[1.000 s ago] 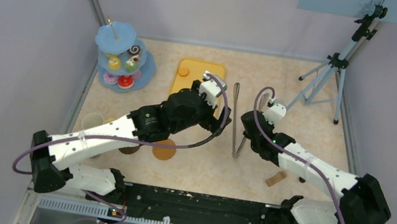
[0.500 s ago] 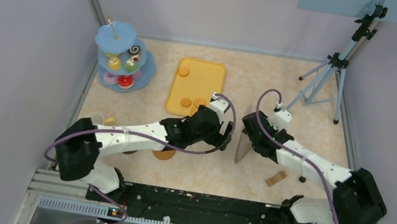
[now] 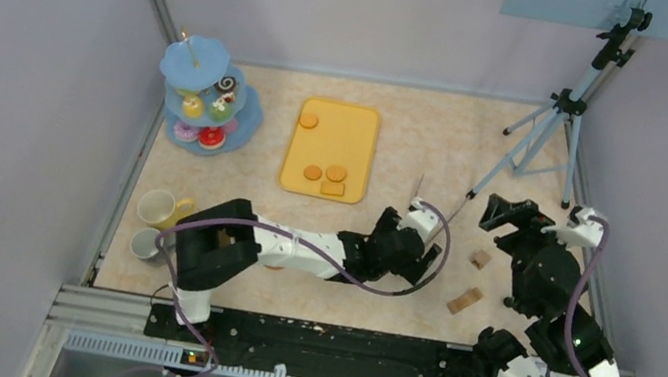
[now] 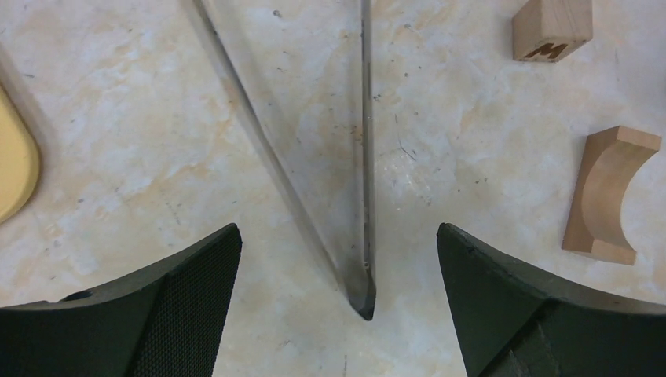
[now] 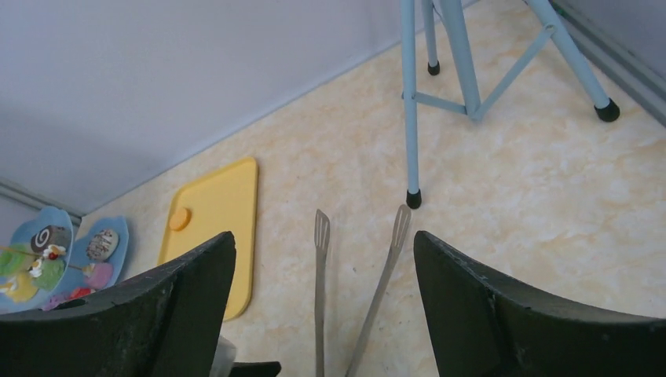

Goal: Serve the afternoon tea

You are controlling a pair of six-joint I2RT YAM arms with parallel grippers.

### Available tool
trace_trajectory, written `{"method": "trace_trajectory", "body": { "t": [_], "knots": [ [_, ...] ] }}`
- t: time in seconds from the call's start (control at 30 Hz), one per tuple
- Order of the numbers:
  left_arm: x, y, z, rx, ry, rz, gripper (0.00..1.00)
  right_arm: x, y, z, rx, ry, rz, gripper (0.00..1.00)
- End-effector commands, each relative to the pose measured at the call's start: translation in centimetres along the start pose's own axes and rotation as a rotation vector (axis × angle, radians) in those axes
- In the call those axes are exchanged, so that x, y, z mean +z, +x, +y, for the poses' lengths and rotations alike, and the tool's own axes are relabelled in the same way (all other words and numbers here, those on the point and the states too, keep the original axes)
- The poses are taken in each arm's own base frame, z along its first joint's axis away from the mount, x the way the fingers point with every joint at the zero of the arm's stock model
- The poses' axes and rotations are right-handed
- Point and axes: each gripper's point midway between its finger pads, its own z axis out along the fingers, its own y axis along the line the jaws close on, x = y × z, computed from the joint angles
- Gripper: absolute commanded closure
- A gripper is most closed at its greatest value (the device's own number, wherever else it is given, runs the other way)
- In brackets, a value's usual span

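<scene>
– Tongs (image 4: 364, 196) flat on counter (image 4: 118, 141), hinge end sitting right between left claw (image 4: 337, 229) tips, spread wide, gripping nothing, wooden blocks (image 4: 605, 196) just off to one side. Other one?
– Right claw (image 5: 323, 236) up off counter, parted too, empty. Orange biscuits (image 3: 324, 177) on yellow tray (image 3: 348, 135), cakes (image 3: 221, 108) on blue tiered stand (image 3: 196, 60) far left, yellow mug (image 3: 157, 208) and grey-white mug (image 3: 142, 243) near left edge, well apart from both claws

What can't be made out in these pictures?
Right wrist view: the metal tongs run off the bottom edge.
Top view: the left arm covers the tongs' joined end.
Top view: the cakes on the blue tiered stand are too small to identify.
Left wrist view: the yellow tray is cut by the left edge.
</scene>
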Motion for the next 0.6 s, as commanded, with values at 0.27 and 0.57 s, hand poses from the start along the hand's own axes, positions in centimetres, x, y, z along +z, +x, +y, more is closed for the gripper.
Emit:
{"method": "trace_trajectory", "body": {
  "t": [0.27,0.57],
  "knots": [
    [5.7,1.0,-1.3,0.161,-0.119,-0.147,0.01,-1.6,-0.5,-0.4,-0.06,-0.089,-0.024,0.18],
    [8.0,2.7,-0.5,0.212,-0.148,-0.183,0.11,-1.7,0.0,-0.3,-0.049,-0.095,-0.001,0.2]
  ]
}}
